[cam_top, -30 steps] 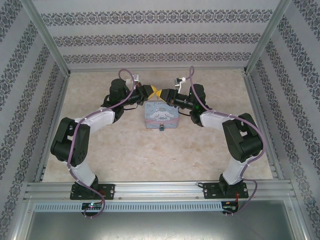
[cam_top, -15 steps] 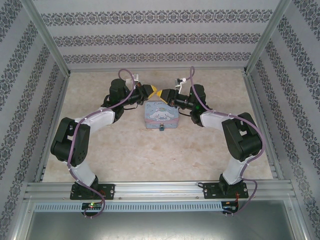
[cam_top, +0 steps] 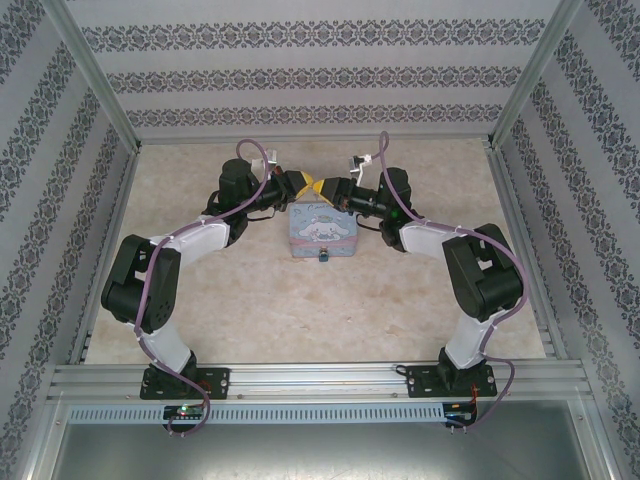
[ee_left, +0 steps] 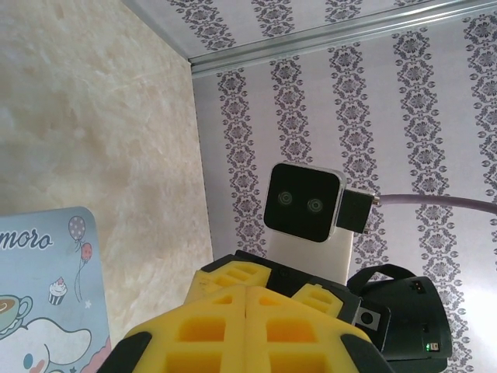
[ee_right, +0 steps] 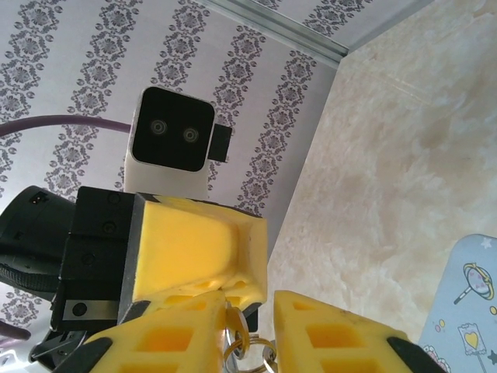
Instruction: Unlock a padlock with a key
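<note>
U got the key ring (ee_right: 248,353): L gripper (ee_left: 245,291) pinches it, R gripper (ee_right: 247,311) narrow round it. But padlock (cam_top: 323,257) on tin (cam_top: 322,228) not opened yet.

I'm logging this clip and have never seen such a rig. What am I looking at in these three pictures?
Two robot arms, the left arm and the right arm, are bolted at the near edge of a table. The wide picture comes from a fixed camera above and behind them. The other two come from a camera on each wrist, looking past that arm's own yellow fingers at the other arm.

On the table lies a pale-blue cartoon tin, with a tiny dark padlock at its near side. The two grippers meet above the tin's far edge. The left gripper is shut, and a key ring seems to hang from its tip. The right gripper has a finger on either side of that ring. Whether it grips it cannot be told.
</note>
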Controlling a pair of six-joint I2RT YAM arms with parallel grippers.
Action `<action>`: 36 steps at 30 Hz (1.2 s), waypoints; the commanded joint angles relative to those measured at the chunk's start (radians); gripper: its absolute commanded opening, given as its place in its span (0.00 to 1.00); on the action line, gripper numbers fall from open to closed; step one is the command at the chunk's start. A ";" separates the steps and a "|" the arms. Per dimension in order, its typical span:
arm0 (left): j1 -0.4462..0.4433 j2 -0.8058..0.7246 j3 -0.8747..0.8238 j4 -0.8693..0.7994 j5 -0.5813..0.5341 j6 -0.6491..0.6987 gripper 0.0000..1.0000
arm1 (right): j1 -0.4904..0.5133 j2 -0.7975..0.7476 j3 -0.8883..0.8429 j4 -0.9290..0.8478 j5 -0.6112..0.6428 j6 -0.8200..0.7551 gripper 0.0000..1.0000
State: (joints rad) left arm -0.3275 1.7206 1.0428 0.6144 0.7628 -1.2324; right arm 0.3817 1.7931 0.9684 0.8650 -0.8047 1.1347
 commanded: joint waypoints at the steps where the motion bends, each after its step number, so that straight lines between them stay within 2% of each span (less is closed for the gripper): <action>1: -0.008 0.010 -0.003 0.054 0.006 0.000 0.00 | -0.007 0.014 0.029 0.040 -0.022 0.006 0.21; 11: -0.008 0.011 -0.001 0.056 0.001 -0.002 0.00 | -0.007 0.009 0.013 0.048 -0.031 0.007 0.12; 12: -0.008 0.011 -0.002 0.056 0.000 -0.002 0.00 | -0.006 0.008 0.010 0.048 -0.031 0.008 0.13; 14: -0.008 0.011 -0.001 0.059 -0.002 -0.005 0.00 | -0.006 0.005 0.003 0.049 -0.033 0.007 0.21; 16: -0.008 0.013 0.000 0.058 -0.003 -0.006 0.00 | -0.006 0.003 -0.002 0.051 -0.033 0.007 0.22; 32: -0.008 0.011 -0.001 0.058 -0.007 -0.006 0.00 | 0.001 0.003 -0.030 0.067 -0.030 0.007 0.21; 36: -0.008 0.011 -0.004 0.059 -0.007 -0.008 0.00 | 0.000 0.005 -0.025 0.069 -0.028 0.010 0.18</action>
State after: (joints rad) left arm -0.3275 1.7233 1.0416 0.6147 0.7551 -1.2362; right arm 0.3820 1.7947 0.9485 0.8909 -0.8211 1.1507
